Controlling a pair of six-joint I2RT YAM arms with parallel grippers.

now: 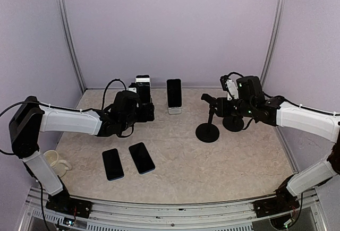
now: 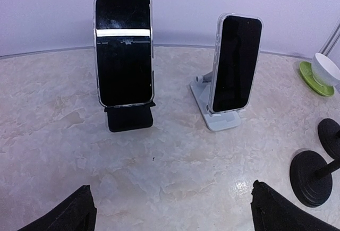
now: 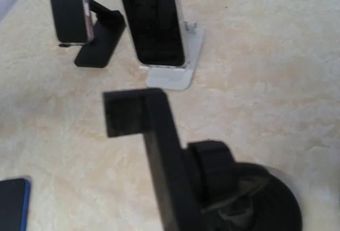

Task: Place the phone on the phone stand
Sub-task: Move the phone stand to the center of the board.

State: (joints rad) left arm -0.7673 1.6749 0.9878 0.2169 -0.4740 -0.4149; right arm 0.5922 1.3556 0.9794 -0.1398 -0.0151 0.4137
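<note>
Two phones lie flat near the left front: a blue-edged phone and a black phone. The blue-edged one shows at the right wrist view's corner. A black round-base phone stand stands right of centre, and fills the right wrist view. My right gripper is at its top and looks shut on its head; its fingers blend with the black stand. My left gripper is open and empty, just in front of the black stand with a phone. Its fingertips show at the bottom corners.
A white stand with a phone is at the back centre, also in the left wrist view. A second round-base stand is by the first. A mug sits at the far left. A white cup on a green saucer is at the right.
</note>
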